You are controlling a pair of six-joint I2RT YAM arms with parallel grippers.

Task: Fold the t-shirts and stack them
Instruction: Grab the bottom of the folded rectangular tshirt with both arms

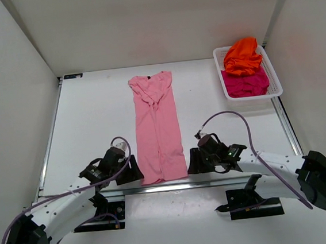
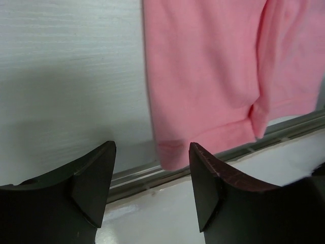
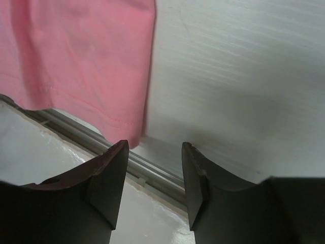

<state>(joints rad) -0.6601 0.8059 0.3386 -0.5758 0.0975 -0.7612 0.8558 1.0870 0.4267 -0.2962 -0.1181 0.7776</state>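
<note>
Lengthwise down the middle of the table (image 1: 93, 117) lies the light pink t-shirt (image 1: 158, 128), its sides folded in to make a narrow strip and its hem at the near rail. The left gripper (image 2: 152, 152) and right gripper (image 3: 155, 150) flank the two hem corners, jaws partly open and empty. The orange t-shirt (image 1: 242, 55) and magenta t-shirt (image 1: 246, 84) sit heaped in the white basket (image 1: 275, 82) at the far right. The pink fabric looks light, thin and limp, and is likely to sag and slide on the smooth top. A pinch through all layers at each hem corner seems the surest hold for carrying the hem toward the collar.
</note>
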